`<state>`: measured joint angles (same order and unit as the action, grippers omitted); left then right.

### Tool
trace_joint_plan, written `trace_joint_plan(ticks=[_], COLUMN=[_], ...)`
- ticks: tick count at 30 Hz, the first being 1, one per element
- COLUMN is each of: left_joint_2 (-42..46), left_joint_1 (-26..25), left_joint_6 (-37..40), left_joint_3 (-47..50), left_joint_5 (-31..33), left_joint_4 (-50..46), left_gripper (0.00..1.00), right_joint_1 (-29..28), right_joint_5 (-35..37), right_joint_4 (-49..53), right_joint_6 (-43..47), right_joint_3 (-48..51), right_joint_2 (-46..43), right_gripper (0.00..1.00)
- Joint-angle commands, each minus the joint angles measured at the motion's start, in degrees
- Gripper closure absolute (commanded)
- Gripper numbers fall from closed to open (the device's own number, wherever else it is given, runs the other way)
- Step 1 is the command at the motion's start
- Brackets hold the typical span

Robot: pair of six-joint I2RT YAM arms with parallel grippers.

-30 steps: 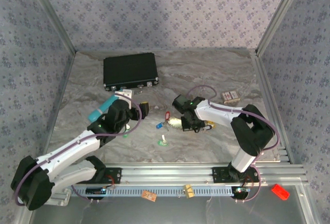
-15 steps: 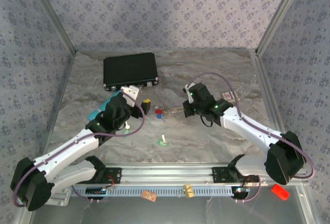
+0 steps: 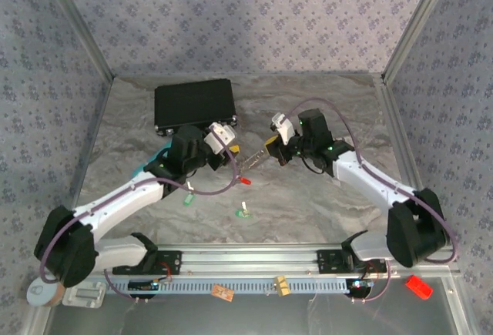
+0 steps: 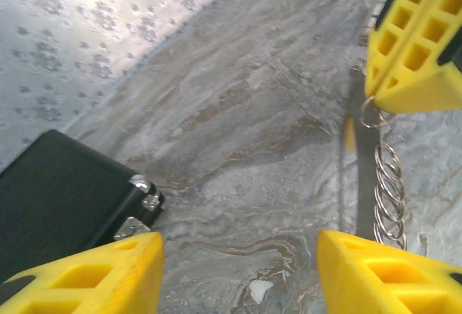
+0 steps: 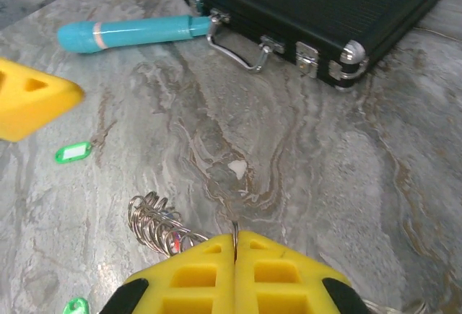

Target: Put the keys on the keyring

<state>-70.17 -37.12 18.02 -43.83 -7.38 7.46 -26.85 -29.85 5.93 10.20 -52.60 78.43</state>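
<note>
Working outward from the near edge of the bench (image 3: 331,212), I count two loose keys. A green-and-white key (image 3: 243,212) lies nearest the middle of that edge, a green key (image 3: 187,199) sits to its left, and a red key (image 3: 246,181) hangs on the keyring's chain just beyond them.

Above the middle of the bench, the right gripper (image 5: 234,245) has its jaws closed tight on the thin wire of the keyring (image 5: 155,221). Its chain (image 4: 390,188) dangles below. The red key already hangs among the coils.

The left gripper (image 4: 242,245) faces it with jaws apart and nothing between them. I judge the step to be the left taking the dangling chain, so the ring is held at two places.

To do that well, I would first slide the left sideways, because the chain hangs over one finger (image 4: 390,271) and not in the gap. Then I would close slowly on the lower links, well clear of the right's fingers, and leave some slack so the wire is not pulled out of its pinch.

Both arms reach inward from the near corners, their forearms converging. The left is stretched long and low. The right has its elbow out toward the right edge and its wrist turned back to the centre.

Farther off, a teal tube (image 5: 137,31) lies beside the left arm. A black case (image 3: 194,104) sits toward the far-left corner.
</note>
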Motion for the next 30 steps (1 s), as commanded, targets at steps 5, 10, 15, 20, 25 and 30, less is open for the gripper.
trace_joint_plan(ticks=[5,10,15,20,25,30], left_joint_2=[-6.8,-10.4,-12.1,-12.4,-12.5,-13.2], left_joint_1=[5.8,6.1,6.1,6.3,6.5,6.9], left_joint_6=[7.4,14.1,15.7,16.8,16.8,16.9], left_joint_3=[-6.5,-6.4,-5.4,-4.7,-5.0,-5.2], left_joint_5=[-22.1,-28.8,-30.0,-31.7,-33.4,-34.7], left_joint_4=[1.1,0.7,2.3,2.9,2.4,0.7], left_gripper=[0.53,0.64,0.66,0.69,0.71,0.75], right_joint_1=[1.0,1.0,0.0,-1.0,-2.1,-2.5], right_joint_5=[-13.8,-16.9,-17.6,-17.2,-17.4,-17.4], right_joint_4=[1.1,4.3,7.8,9.9,10.9,10.6], right_joint_6=[10.0,13.4,18.1,21.4,23.0,23.1], right_joint_3=[-7.8,-11.4,-13.9,-15.2,-15.3,-15.2], right_joint_2=[5.3,8.4,10.5,11.7,12.4,12.5], right_gripper=[1.00,1.00,1.00,1.00,1.00,1.00])
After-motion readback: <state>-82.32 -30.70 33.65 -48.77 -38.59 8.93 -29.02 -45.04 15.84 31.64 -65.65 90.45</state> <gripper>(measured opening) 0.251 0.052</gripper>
